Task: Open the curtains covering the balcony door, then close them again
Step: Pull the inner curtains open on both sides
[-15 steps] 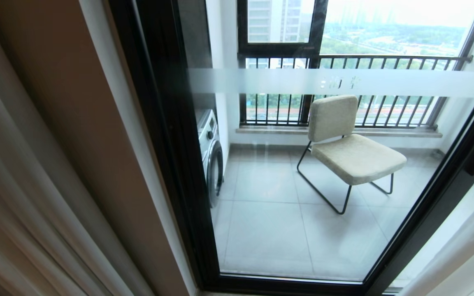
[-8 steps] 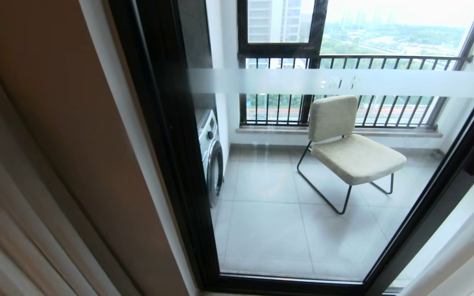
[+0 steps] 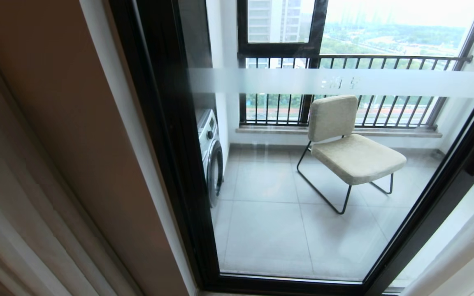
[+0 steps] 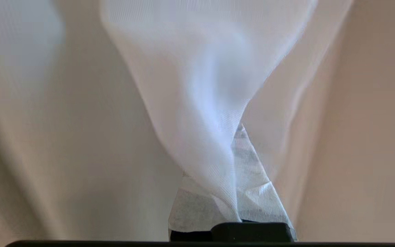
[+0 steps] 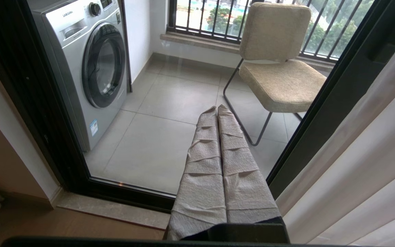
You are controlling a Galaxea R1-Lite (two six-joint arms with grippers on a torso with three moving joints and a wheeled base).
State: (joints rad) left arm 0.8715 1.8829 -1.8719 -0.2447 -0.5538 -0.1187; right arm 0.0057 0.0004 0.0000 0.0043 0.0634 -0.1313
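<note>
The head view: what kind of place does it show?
Probably a high-rise apartment, indoors at a glass balcony door. Beyond it stand a washing machine and a beige chair, with railing bars before distant towers.

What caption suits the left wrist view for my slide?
Left gripper, jaws shut on the white sheer curtain, beige drape behind.

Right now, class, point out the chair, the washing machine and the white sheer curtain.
chair [image 3: 358, 158]: head view, seat cushion.
washing machine [image 5: 103, 65]: right wrist view, round door glass.
white sheer curtain [image 4: 201, 103]: left wrist view, gathered fold.
</note>
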